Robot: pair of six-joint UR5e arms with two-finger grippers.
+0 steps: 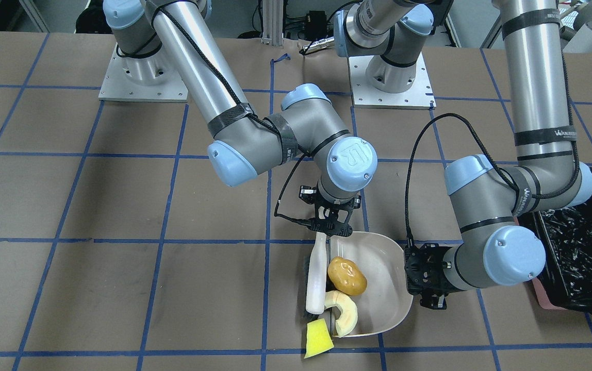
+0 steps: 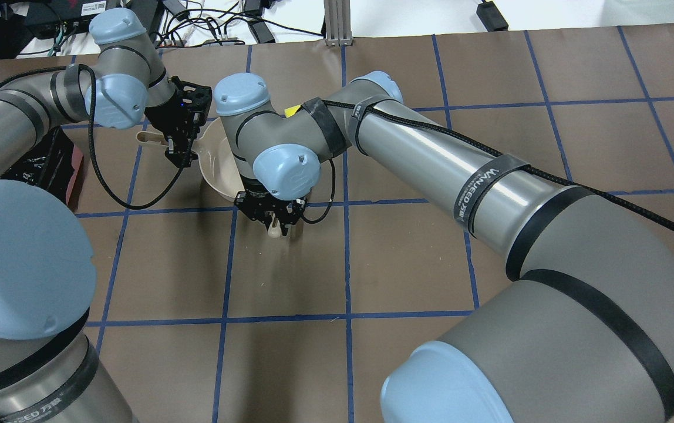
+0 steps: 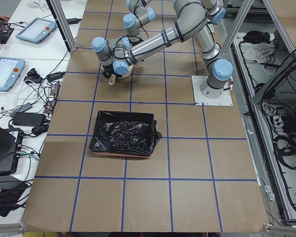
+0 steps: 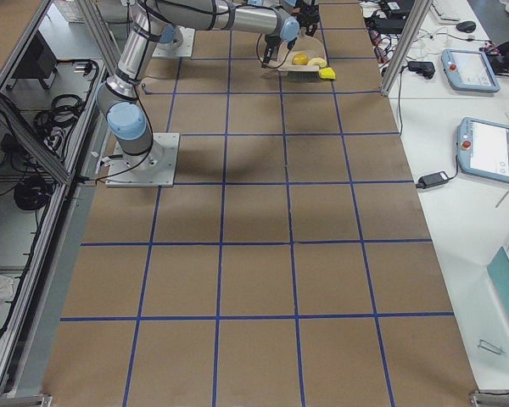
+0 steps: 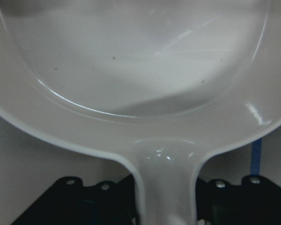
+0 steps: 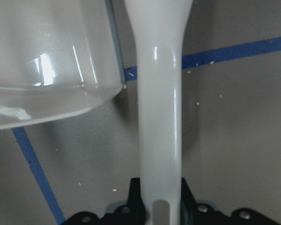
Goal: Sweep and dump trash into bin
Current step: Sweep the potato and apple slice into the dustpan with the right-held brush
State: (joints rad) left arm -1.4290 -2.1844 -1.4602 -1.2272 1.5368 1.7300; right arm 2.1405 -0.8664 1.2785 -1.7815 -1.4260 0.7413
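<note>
Front-facing view. Counter (image 1: pixel 120 196): brown paper with a blue tape grid. Left hand (image 1: pixel 426 281): clenched on the handle of the beige dustpan (image 1: pixel 386 268), which lay flat on the counter. Right hand (image 1: pixel 333 229): pointed down, grasping the white brush (image 1: pixel 316 278) by its handle; the brush lay across the dustpan's open mouth. Amber lump (image 1: pixel 347 275): inside the dustpan, just beside the brush. Pale crescent (image 1: pixel 346 310): at the dustpan's lip, touching the lump's near side. Yellow wedge (image 1: pixel 318 338): on the counter just outside the lip, by the brush's far end. Bin (image 1: pixel 587 247): black-lined, on the counter at the robot's left, well apart from the trash.

Overhead view. Both hands close together at the far left of the counter; dustpan largely hidden by the right wrist; only a sliver of the wedge showed.

Left side view. Bin standing open, near; both arms far behind it.

Right side view. Lump, crescent and wedge in a row at the far end.

Left wrist view. Dustpan handle running between the black fingers (image 5: pixel 222 201).

Right wrist view. Brush handle gripped, dustpan rim just left of it.
</note>
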